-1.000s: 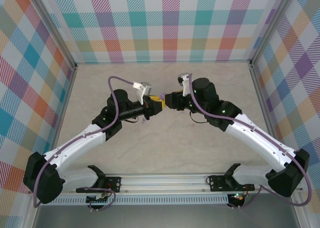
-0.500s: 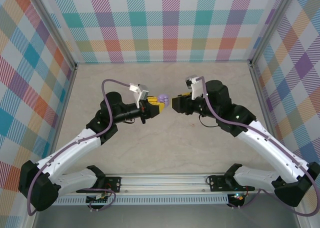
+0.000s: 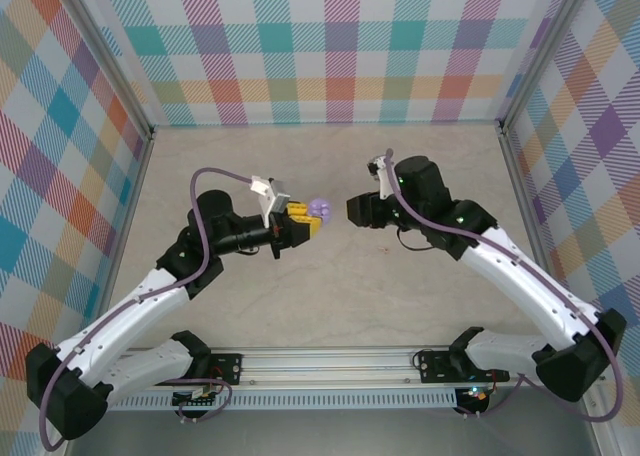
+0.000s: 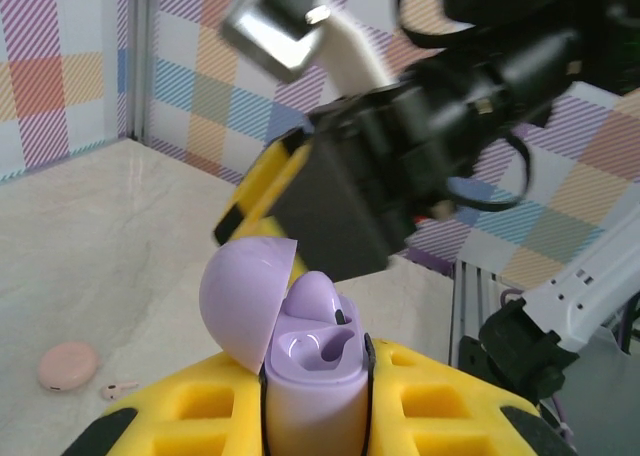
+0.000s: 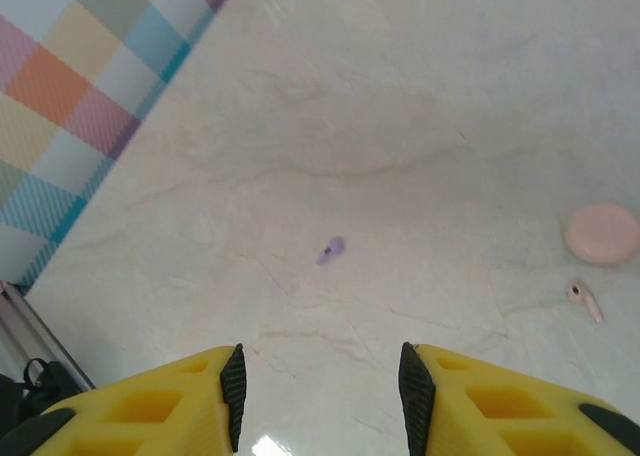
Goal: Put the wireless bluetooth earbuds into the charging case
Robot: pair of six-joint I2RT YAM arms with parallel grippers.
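Plaid walls (image 3: 340, 46) are enclosing a pale marble surface (image 3: 330, 156). The left claw (image 3: 303, 221) is clamping an open purple case (image 4: 300, 371), one bud (image 4: 312, 298) standing upright inside. The right claw (image 5: 320, 386) is gaping empty over a second bud (image 5: 331, 248) lying slantwise, clear of the surface's edges.

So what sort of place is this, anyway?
Probably a robotics test booth: two robot arms bolted to a metal rail, plaid panels walling in a marble-look table. One holds a purple earbud case.

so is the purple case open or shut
Open: the purple charging case has its lid hinged back, a purple earbud seated inside.
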